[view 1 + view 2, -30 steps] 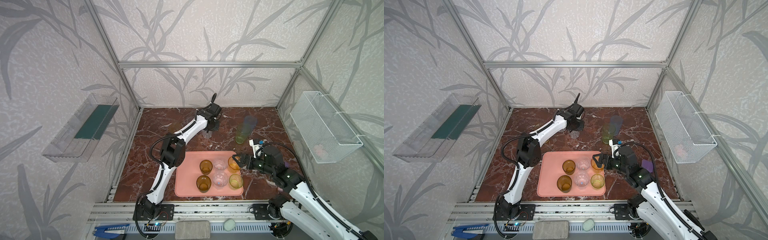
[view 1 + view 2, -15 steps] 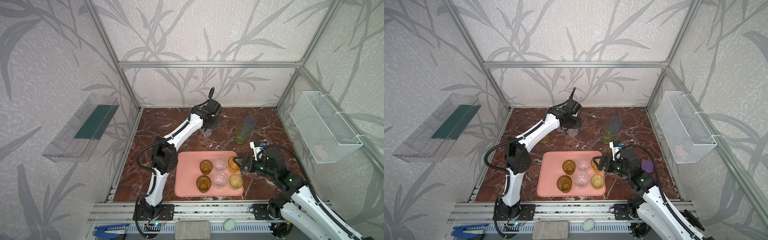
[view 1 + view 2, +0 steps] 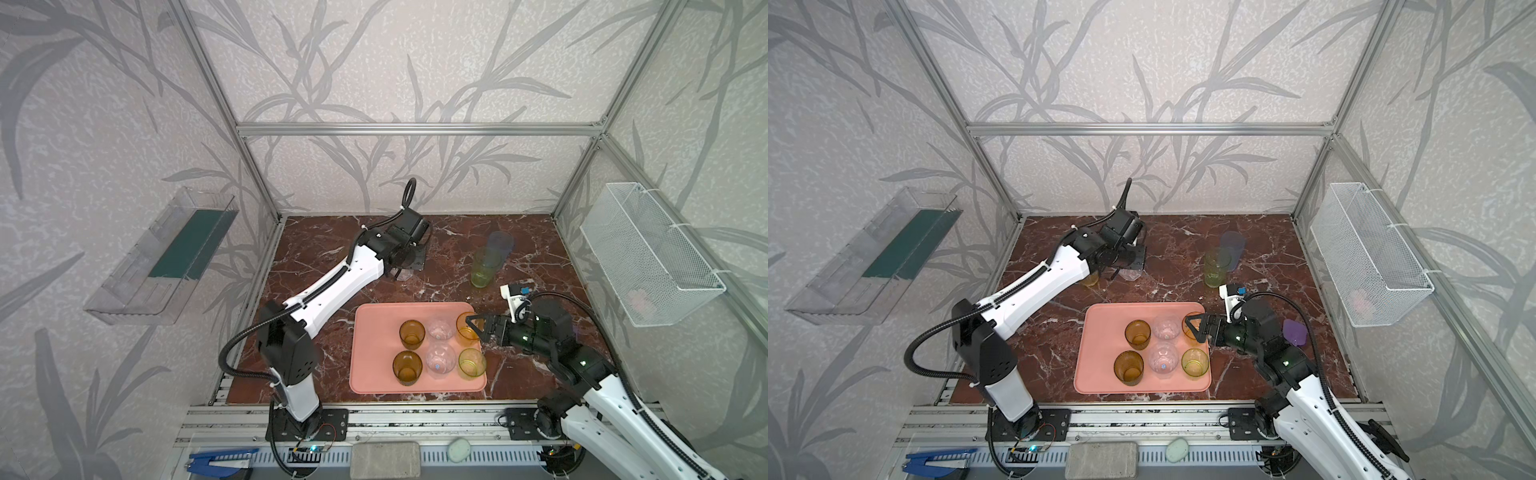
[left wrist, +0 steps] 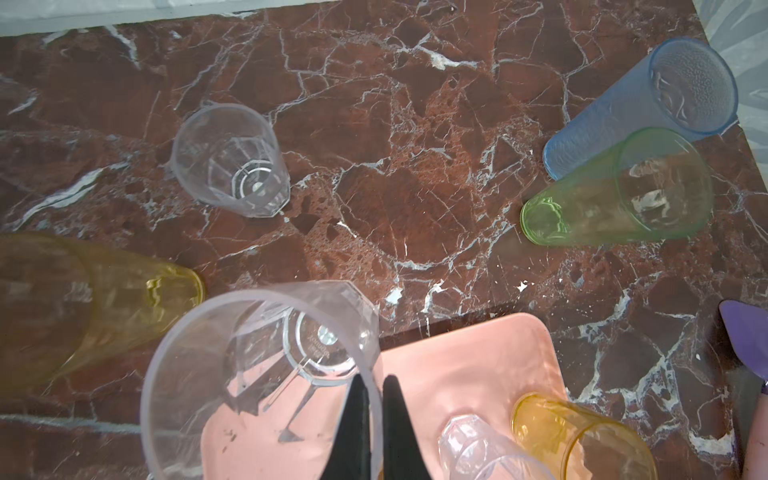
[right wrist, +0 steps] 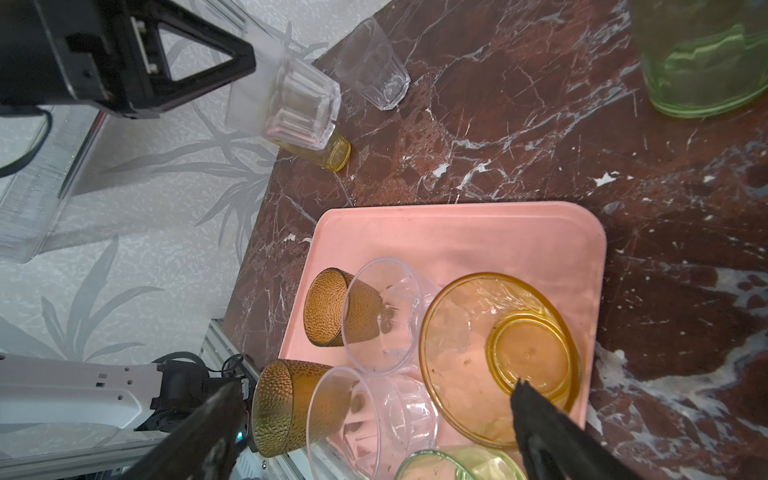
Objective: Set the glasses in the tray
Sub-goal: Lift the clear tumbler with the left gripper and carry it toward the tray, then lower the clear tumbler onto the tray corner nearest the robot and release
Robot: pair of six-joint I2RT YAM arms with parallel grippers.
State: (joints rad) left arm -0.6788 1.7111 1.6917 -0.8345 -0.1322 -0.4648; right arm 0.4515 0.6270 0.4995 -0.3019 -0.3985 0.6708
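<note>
The left arm (image 3: pixel 332 286) has folded, its elbow swinging out toward 7 o'clock. The left tool (image 4: pixel 372 380), clamped on a clear glass (image 4: pixel 257 374), drifted slightly toward 9 o'clock, partly covering the yellow glass (image 3: pixel 1090 277).

The marble tabletop (image 3: pixel 449 257) bears the pink tray (image 3: pixel 374 332); green tumbler (image 3: pixel 483 270), blue tumbler (image 3: pixel 500 245), clear tumbler (image 4: pixel 230 160), seemingly yellow tumbler (image 4: pixel 95 299).

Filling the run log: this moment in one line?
left end effector: shut on clear glass; right end effector: open at orange glass; tray: six loaded
</note>
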